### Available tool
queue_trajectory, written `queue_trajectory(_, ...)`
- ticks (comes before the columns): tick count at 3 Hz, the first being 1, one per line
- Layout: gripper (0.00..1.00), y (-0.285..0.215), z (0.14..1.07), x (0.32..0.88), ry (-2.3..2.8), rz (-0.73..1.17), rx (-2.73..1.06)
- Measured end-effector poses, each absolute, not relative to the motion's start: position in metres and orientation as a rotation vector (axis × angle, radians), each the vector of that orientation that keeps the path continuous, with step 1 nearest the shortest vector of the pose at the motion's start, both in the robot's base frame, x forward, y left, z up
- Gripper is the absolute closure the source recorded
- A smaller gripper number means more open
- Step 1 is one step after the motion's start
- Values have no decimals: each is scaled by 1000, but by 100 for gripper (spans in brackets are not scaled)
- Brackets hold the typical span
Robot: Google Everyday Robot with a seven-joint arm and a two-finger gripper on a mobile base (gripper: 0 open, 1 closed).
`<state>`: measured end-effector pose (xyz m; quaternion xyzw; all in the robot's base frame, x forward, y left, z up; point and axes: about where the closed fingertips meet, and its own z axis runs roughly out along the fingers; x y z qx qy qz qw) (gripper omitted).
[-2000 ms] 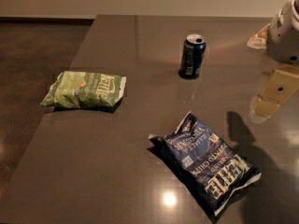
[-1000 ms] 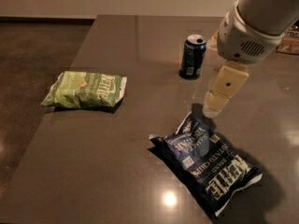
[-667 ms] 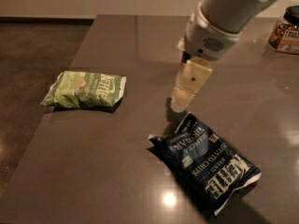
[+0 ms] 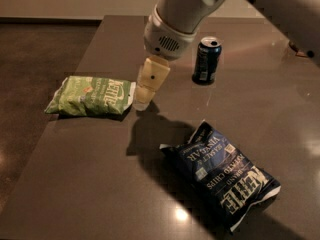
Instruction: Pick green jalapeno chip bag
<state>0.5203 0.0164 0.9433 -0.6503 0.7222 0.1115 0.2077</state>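
Note:
The green jalapeno chip bag (image 4: pixel 91 96) lies flat near the table's left edge, its white end pointing right. My gripper (image 4: pixel 143 98) hangs from the arm coming in from the upper right. Its cream fingers (image 4: pixel 151 78) point down just beside the bag's right end, above the table. I see no bag held in it.
A dark navy Kettle chip bag (image 4: pixel 220 175) lies at the front right of the brown table (image 4: pixel 100 184). A blue soda can (image 4: pixel 206 60) stands behind the gripper to the right. The table's left edge runs close to the green bag, with dark floor beyond.
The arm has swept from the right side of the table leftward, past the can and the navy bag, and the gripper now hangs next to the green bag's right end.

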Motion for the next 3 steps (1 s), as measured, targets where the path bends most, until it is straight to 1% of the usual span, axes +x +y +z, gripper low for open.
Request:
queue_trajectory(1,0,73,919,544,1988,300,-1829)
queue_trajectory(2,0,100,894,558,1999,251,-1863)
queue_trajectory(3,0,116,856,573,2044,202,-1927)
